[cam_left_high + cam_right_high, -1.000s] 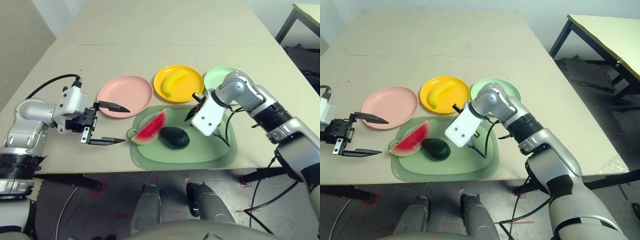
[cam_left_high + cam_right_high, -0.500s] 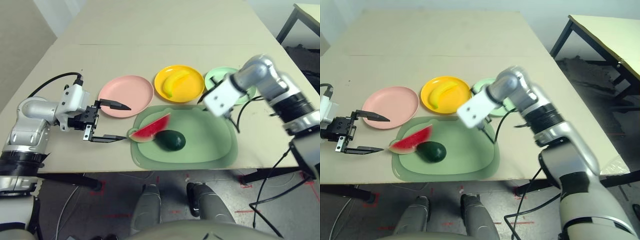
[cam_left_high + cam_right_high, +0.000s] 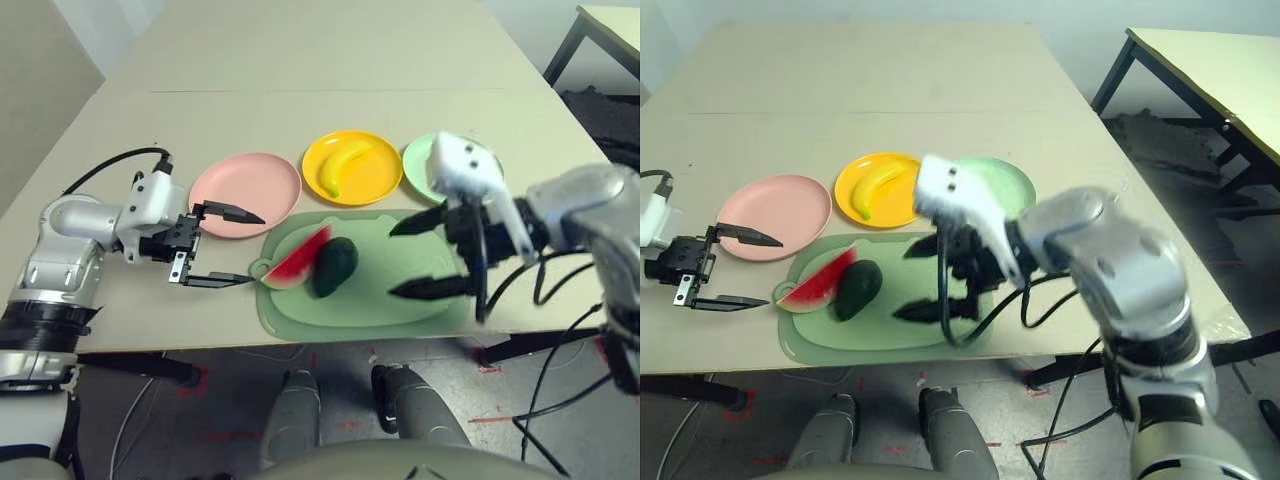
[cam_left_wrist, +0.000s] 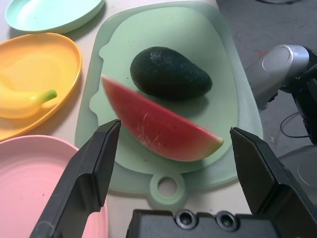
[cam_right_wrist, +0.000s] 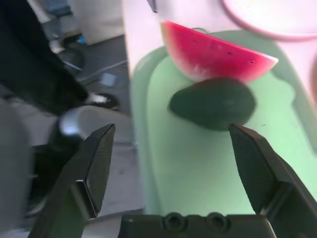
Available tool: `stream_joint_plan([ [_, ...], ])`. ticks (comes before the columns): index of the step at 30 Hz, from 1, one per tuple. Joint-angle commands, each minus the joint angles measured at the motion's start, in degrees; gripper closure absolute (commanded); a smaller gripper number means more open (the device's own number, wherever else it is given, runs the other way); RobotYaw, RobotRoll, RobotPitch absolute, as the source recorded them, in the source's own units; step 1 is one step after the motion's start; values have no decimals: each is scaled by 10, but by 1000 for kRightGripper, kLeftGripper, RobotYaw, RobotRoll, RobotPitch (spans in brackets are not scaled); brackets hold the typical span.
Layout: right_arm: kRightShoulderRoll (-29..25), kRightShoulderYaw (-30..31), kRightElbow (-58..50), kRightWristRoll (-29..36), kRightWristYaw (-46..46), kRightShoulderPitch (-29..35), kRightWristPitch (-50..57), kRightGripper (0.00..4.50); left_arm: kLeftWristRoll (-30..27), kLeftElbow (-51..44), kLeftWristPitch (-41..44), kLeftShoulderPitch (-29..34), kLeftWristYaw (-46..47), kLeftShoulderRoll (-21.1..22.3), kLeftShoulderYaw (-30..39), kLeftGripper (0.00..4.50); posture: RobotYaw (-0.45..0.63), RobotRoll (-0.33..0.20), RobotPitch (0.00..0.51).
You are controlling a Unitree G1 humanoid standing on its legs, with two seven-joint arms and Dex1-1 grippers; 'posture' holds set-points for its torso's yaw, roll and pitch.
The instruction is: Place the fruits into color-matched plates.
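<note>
Stretching tabletop [image 3: 300,115]: pale and broad, a seam running across its far part, and the near edge comes just below the mat.
Floor [image 3: 240,400]: grey, dotted with red marks, a loose cable lying at left.
Second table [image 3: 1210,70]: over at far right, cut off by the picture's edge, dark material beneath it.
Mint plate [image 3: 1008,185]: partly covered, the right arm cutting across its near side.
Right arm [image 3: 590,215]: blurred, cables looping by its wrist and blocking some of the mat.
Left gripper [image 3: 258,250]: open and empty, one finger by the pink plate, the other near the mat's ring tab [image 3: 259,268].
Pink plate [image 3: 245,190]: bare, at the left of the row.
Watermelon [image 3: 298,262]: on the mat's left part, its end by the tab.
Green mat [image 3: 345,328]: in front of the plates.
Avocado [image 3: 335,265]: on the mat, right beside the watermelon; contact is hard to call.
Banana [image 3: 343,165]: lying in the yellow plate [image 3: 378,180].
Right gripper [image 3: 392,262]: wide open, nothing gripped, above the mat.
</note>
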Motion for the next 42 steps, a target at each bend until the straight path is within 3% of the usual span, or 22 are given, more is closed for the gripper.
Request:
stream_joint_plan([
  [1,-20,72,53,-51,-2,-5,-145,26,-5,-4,-3,6,-5,17,-2,0,29,0,183],
  [6,-23,102,125,-87,11,-55,-242,26,-8,-11,0,24,-5,26,13,0,47,0,180],
  [10,-4,101,149,-92,-24,-77,-195,26,-4,-23,5,38,-5,23,29,0,76,0,181],
  [17,122,-42,91,10,-152,-90,213,26,2,-28,8,51,-5,24,44,0,75,0,192],
  [20,205,-71,99,27,-223,-84,273,26,2,-26,7,50,-5,25,39,0,74,0,192],
  [22,222,-73,100,39,-259,-78,273,26,2,-23,4,48,-5,26,37,0,71,0,190],
  [31,209,-53,104,122,-375,-52,273,26,2,-8,-3,35,-5,28,31,0,64,0,176],
  [42,148,-8,90,238,-424,-63,273,26,1,-8,-6,40,-5,28,30,0,64,0,184],
])
